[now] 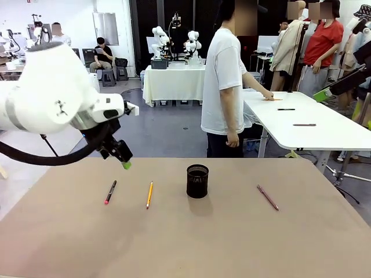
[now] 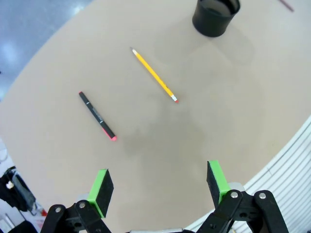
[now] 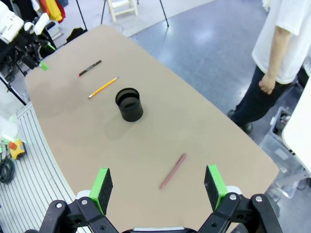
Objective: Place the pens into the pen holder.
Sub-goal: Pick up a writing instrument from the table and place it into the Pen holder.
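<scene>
The pen holder (image 1: 197, 180) is a small black mesh cup standing in the middle of the table (image 1: 243, 243). At its 9 o'clock lie the yellow pencil (image 1: 149, 194) and the black pen (image 1: 110, 191) with a pink end. At its 3 o'clock lies the dark red pen (image 1: 268, 197). The right wrist view looks down into the cup's top. The left gripper (image 2: 158, 182) and right gripper (image 3: 158, 180) are wide open and hold nothing.

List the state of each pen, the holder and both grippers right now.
pen holder: upright, empty
yellow pencil: lying flat, outside the holder
black pen: lying flat, outside the holder
dark red pen: lying flat, outside the holder
left gripper: open, holding nothing
right gripper: open, holding nothing
</scene>
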Available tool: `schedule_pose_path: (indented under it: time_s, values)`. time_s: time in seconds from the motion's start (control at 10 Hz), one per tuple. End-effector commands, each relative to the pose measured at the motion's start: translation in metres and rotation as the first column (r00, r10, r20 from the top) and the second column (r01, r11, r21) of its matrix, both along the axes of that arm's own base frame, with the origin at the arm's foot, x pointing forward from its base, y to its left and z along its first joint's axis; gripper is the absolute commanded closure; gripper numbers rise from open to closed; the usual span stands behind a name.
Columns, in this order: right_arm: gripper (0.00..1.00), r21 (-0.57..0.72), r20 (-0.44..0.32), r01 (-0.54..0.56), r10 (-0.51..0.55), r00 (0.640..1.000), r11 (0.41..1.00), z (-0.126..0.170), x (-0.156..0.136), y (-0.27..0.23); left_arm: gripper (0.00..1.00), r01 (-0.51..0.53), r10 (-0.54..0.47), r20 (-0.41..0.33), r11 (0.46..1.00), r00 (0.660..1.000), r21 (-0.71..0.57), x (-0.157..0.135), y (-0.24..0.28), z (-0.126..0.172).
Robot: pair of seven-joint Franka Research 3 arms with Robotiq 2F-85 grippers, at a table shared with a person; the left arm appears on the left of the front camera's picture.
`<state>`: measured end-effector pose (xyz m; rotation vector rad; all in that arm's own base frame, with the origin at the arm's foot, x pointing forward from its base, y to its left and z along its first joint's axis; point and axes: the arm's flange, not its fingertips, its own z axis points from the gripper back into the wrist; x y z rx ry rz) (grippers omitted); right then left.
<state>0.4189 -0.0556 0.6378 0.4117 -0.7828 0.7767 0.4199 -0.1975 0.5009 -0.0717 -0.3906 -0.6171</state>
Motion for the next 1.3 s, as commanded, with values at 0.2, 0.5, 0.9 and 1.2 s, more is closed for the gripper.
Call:
schedule_pose_path:
  time_s: [0.2,0.5,0.9,1.2]
  values:
    - [0.00,0.014,0.008,-0.006,0.006,1.000,1.000,0.001,0.001,0.000,0.00,0.000,0.000,0.000,1.000,1.000,0.000,0.000,0.000,0.000]
    - [0.00,0.014,0.008,-0.006,0.006,1.000,1.000,0.001,0.001,0.000,0.00,0.000,0.000,0.000,1.000,1.000,0.000,0.000,0.000,0.000]
    - [0.00,0.014,0.008,-0.006,0.006,1.000,1.000,0.001,0.001,0.000,0.00,-0.007,0.007,0.003,1.000,1.000,0.003,0.001,-0.004,-0.002]
    - [0.00,0.014,0.008,-0.006,0.006,1.000,1.000,0.001,0.001,0.000,0.00,-0.132,0.135,-0.065,0.990,0.989,0.053,0.037,-0.047,-0.024]
